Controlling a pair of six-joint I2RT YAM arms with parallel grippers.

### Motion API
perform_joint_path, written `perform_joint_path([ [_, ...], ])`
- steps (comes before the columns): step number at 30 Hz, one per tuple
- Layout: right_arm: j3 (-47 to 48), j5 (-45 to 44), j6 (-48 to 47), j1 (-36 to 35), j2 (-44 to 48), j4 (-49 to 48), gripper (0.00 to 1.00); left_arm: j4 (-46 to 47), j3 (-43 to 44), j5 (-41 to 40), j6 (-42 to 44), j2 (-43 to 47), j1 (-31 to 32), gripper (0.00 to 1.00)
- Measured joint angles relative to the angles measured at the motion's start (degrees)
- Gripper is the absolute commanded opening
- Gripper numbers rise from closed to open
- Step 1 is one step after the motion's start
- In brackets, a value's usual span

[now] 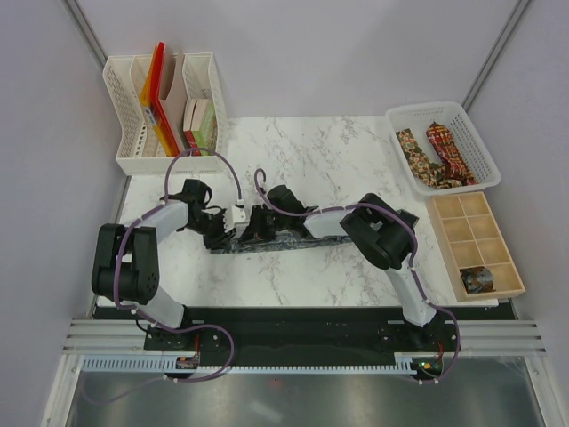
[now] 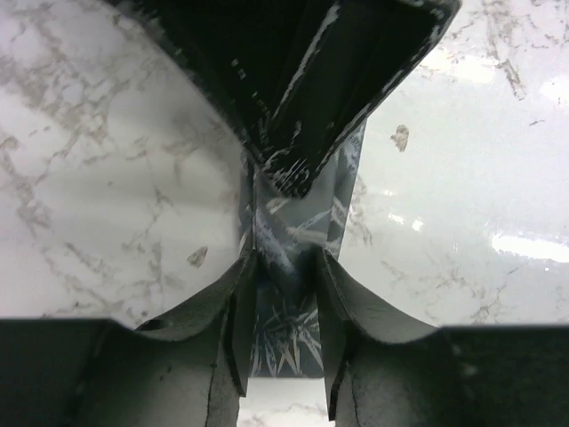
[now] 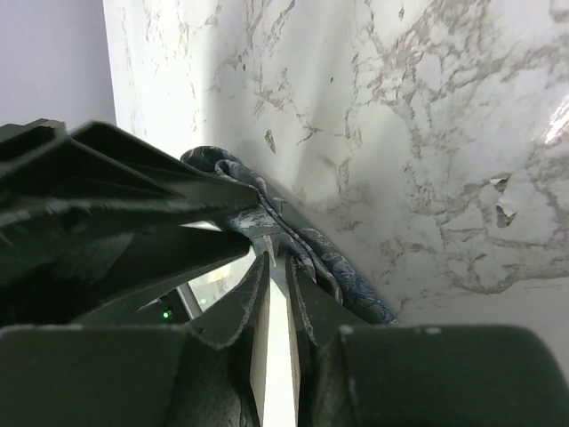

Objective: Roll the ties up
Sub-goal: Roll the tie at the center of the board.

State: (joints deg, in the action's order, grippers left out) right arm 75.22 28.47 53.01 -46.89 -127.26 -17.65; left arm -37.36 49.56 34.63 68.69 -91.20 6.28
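Dark grey-green tie [image 1: 302, 242] is laid flat on the marble table [image 1: 311, 160], near its middle. The long axis runs left to right, roughly parallel to the near edge. The right part is partly hidden under the right arm. The left end is bunched where both grippers meet. Which end is the broad one cannot be told.

Left gripper [image 2: 284, 267]: jaws are set partly apart and the tie's band is seen passing between them. Its edges are met by both fingers [image 2: 233, 320]. Whether it is pinched cannot be told.

Right gripper [image 3: 277, 258]: jaws are drawn nearly together, with only a thin slit left. The tips are closed on a raised fold of the tie, just beside the left gripper.

Brown-gold tie [image 1: 412, 149] and red tie [image 1: 447, 144] are heaped in the white basket [image 1: 427, 108] at the far right, well apart from the work.
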Motion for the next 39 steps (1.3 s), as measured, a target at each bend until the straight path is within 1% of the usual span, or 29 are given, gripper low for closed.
perform_joint_path([
  [2,0.3,-0.3,-0.5,-0.2,0.0,0.7,0.19,-0.8,0.5,0.1,-0.9,0.3,-1.0,0.47],
  [4,0.6,-0.4,-1.0,-0.2,0.0,1.2,0.19,-2.1,1.7,0.5,-2.6,0.8,-3.0,0.5],
  [5,0.7,-0.5,-1.2,-0.2,0.0,1.6,0.19,-3.3,2.7,0.9,-3.7,1.0,-4.5,0.52],
  [8,1.0,-0.6,-1.7,-0.3,0.0,2.2,0.19,-5.2,5.9,2.4,-8.2,2.4,-9.9,0.53],
  [11,1.4,-0.7,-1.9,-0.3,0.0,2.8,0.19,-6.1,8.0,3.3,-14.9,3.3,-14.6,0.56],
  [13,1.7,-0.9,-2.1,-0.5,0.0,3.4,0.19,-6.6,8.2,3.7,-19.8,3.1,-16.1,0.6],
  [16,1.9,-1.2,-2.3,-0.7,0.0,3.8,0.19,-7.5,7.7,5.2,-25.8,2.2,-16.6,0.63],
  [19,2.2,-1.5,-2.3,-0.8,0.0,4.4,0.19,-8.0,6.9,6.8,-31.0,0.8,-17.2,0.64],
  [23,2.5,-1.7,-2.5,-0.9,0.0,4.9,0.19,-8.5,7.3,8.3,-35.6,-2.5,-18.8,0.62],
  [27,2.6,-1.8,-2.5,-0.9,0.0,5.0,0.19,-10.6,9.0,8.5,-36.5,-6.4,-19.4,0.61],
  [30,2.7,-1.9,-2.5,-0.9,0.0,5.1,0.19,-12.7,9.2,8.5,-36.5,-7.4,-19.4,0.61],
  [32,2.8,-2.0,-2.5,-0.9,0.0,5.4,0.19,-13.9,9.3,8.5,-36.5,-7.8,-19.4,0.57],
  [33,2.9,-2.1,-2.6,-0.9,0.0,5.4,0.19,-14.2,9.4,8.5,-36.5,-8.0,-19.4,0.52],
  [36,3.1,-2.3,-2.7,-1.0,0.0,5.7,0.2,-15.1,10.1,8.7,-36.3,-9.7,-19.4,0.43],
  [39,3.4,-2.8,-2.9,-1.0,0.0,5.9,0.2,-15.2,11.3,9.2,-36.4,-12.1,-19.4,0.37],
])
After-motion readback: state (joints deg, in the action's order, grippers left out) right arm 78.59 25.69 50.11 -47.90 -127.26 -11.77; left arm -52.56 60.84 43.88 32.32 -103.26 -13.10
